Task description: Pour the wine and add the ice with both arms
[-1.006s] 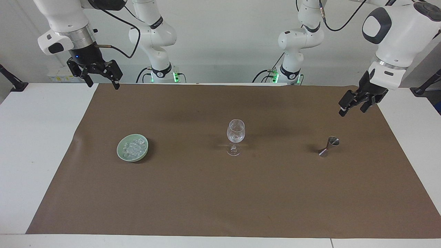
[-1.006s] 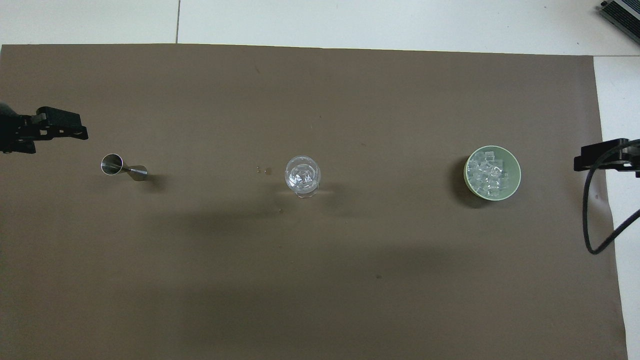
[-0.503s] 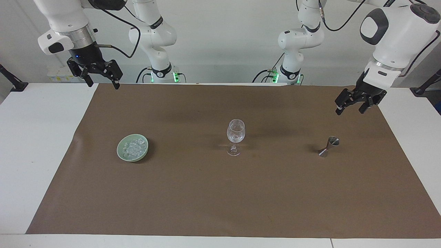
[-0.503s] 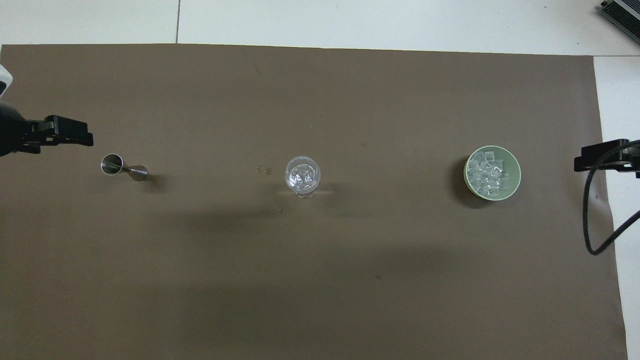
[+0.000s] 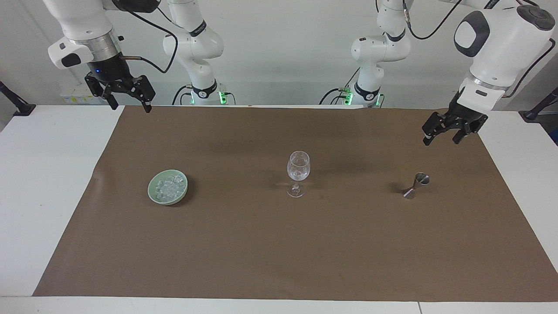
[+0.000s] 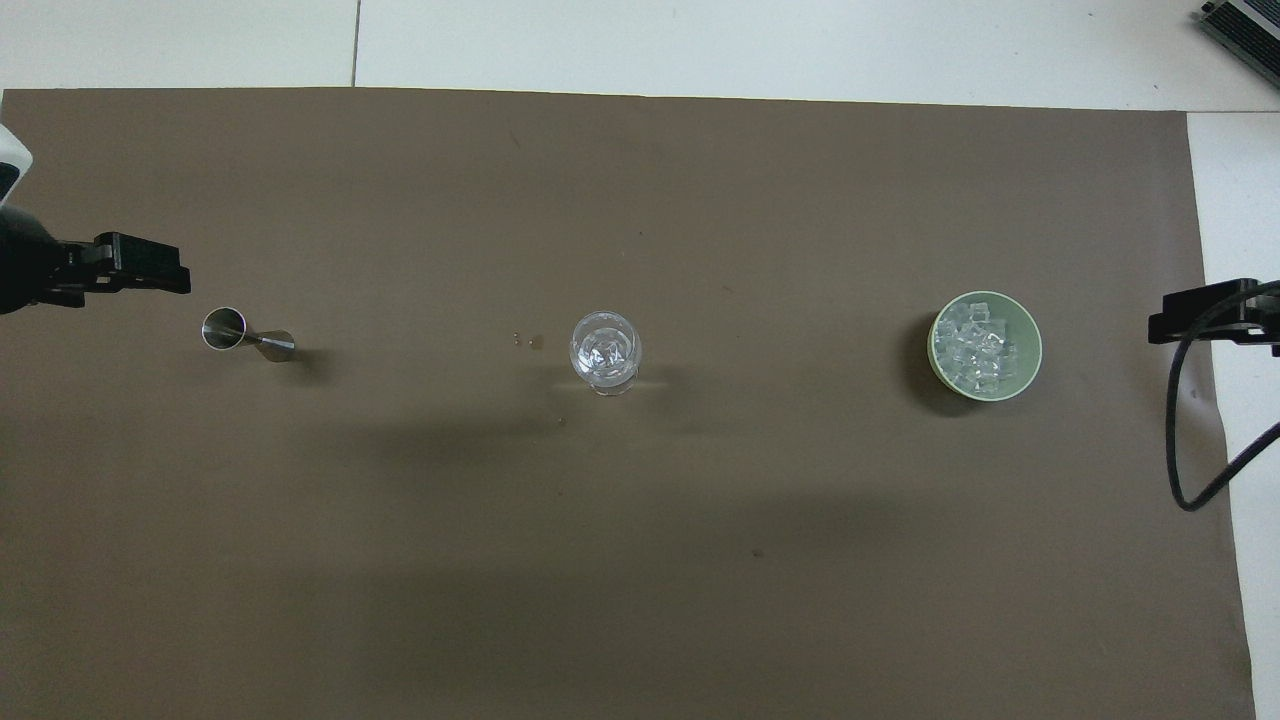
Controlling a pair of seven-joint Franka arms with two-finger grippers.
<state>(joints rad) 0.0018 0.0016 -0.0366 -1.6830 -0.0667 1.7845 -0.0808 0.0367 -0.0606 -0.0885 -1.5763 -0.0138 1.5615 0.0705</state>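
Ice (image 5: 171, 187) heaped in pale green bowl (image 5: 153, 195) toward right arm's end of bench, wine glass (image 5: 298, 171) mid-mat, left gripper (image 5: 441, 136) wide over mat near jigger (image 5: 416, 186), right gripper (image 5: 127, 104) wide, empty, over mat's edge.

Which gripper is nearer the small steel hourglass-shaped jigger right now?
Left. The left gripper, open and empty, hangs just beside the small steel hourglass-shaped jigger. The right gripper, open, waits at the table's other end.
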